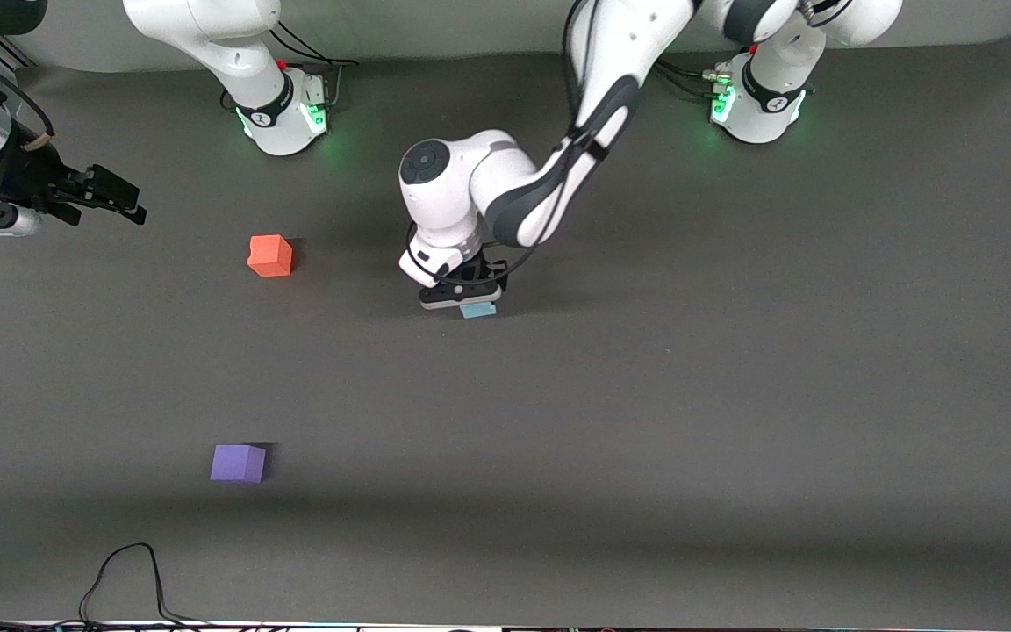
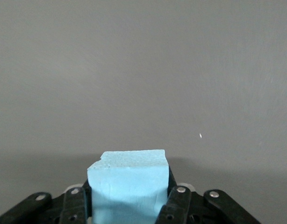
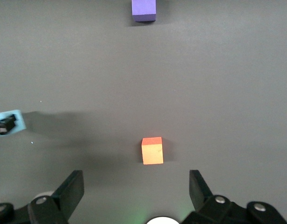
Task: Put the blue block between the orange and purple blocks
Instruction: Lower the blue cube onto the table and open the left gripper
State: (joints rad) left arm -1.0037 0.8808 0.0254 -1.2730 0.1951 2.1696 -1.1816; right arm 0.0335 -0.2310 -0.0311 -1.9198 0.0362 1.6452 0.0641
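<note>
Jaws of left gripper (image 1: 463, 297) clamp blue block (image 2: 128, 186), its lower part cut off; right gripper (image 3: 136, 189) waits, jaws wide.

blue block (image 1: 478, 309) mostly hidden under left claw (image 1: 462, 297), right claw (image 1: 102, 195) arm cut by edge

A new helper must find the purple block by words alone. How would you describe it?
On the grey table, look toward the right arm's end, on the side nearest the front camera. The purple block sits alone there, nearer the camera than the orange block; it is the only violet cube.
</note>
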